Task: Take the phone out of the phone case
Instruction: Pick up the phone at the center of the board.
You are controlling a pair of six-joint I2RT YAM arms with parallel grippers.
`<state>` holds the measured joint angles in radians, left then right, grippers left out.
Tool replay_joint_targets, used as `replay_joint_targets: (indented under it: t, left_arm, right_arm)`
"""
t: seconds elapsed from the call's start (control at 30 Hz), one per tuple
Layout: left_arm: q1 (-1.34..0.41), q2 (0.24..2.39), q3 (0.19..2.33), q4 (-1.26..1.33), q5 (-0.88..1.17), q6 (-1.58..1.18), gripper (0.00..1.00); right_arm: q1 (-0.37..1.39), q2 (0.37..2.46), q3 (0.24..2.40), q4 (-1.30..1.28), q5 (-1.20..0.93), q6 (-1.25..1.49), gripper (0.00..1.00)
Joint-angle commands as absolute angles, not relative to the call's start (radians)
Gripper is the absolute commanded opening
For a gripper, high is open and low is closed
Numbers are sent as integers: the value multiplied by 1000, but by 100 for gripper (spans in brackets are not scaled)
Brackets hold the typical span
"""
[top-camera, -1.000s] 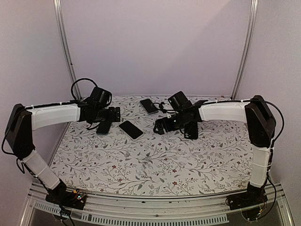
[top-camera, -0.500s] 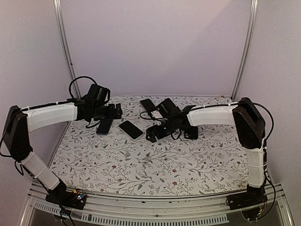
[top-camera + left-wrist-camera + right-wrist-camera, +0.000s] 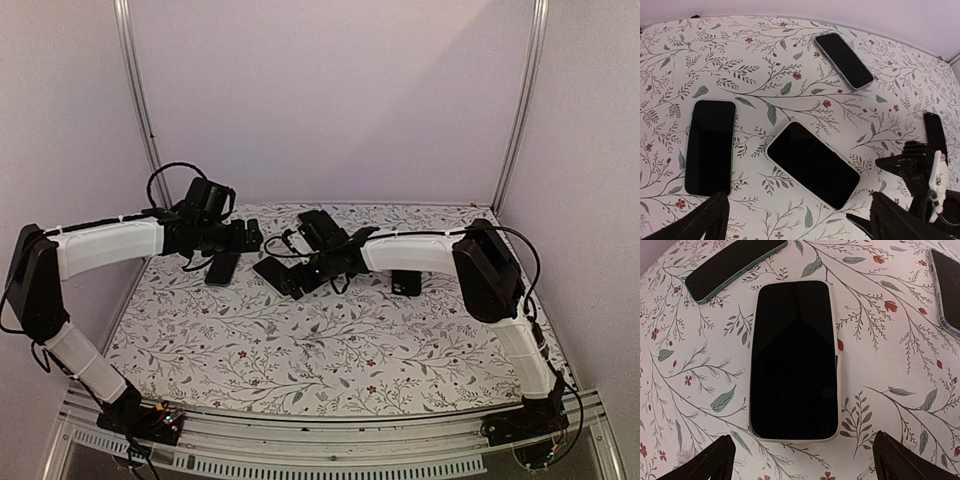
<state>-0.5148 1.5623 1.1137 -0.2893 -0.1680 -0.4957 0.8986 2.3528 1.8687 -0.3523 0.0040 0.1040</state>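
The phone in a white case (image 3: 794, 360) lies screen up on the floral table, also seen in the left wrist view (image 3: 812, 165) and partly under my right gripper in the top view (image 3: 268, 271). My right gripper (image 3: 800, 466) is open and hovers just above the phone's near short end, with its fingertips (image 3: 705, 462) wider than the phone. It also shows in the top view (image 3: 292, 268). My left gripper (image 3: 797, 226) is open and empty above the table beside the phone. In the top view the left gripper (image 3: 250, 236) sits just behind and left of the phone.
A phone in a green-edged case (image 3: 710, 146) lies to the left (image 3: 222, 268). A phone in a clear case (image 3: 843, 60) lies at the back (image 3: 318, 222). Another dark phone (image 3: 405, 282) lies to the right. Both arms reach over the table's back half.
My right arm has swung left, from near the right-hand phone to over the white-cased phone. My left gripper has shifted slightly back and right.
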Motion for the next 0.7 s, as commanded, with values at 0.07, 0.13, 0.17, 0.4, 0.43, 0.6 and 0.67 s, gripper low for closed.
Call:
replay_joint_targets:
  t: [0.07, 0.13, 0.17, 0.4, 0.43, 0.6, 0.67]
  left_arm:
    - [-478, 1520, 1111, -275, -146, -530, 99]
    - [-460, 1509, 1099, -265, -120, -544, 100]
    - [-452, 1503, 1091, -262, -109, -548, 99]
    - [-415, 1484, 1045, -236, -45, -583, 99]
    - [-412, 1483, 1041, -232, -37, -586, 99]
    - [-395, 1485, 1026, -216, -8, -603, 99]
    - [-389, 1488, 1024, -212, 16, -608, 99]
  right_arm:
    - [911, 2445, 1988, -359, 75, 41, 99]
    - [920, 2464, 2017, -364, 86, 24, 99]
    - [925, 2478, 2030, -367, 91, 18, 99]
    - [942, 2552, 2096, -396, 110, 11, 99]
    - [945, 2558, 2101, -396, 109, 11, 99]
    - [951, 2588, 2115, -407, 109, -25, 99]
    - [953, 2601, 2120, -419, 117, -33, 99]
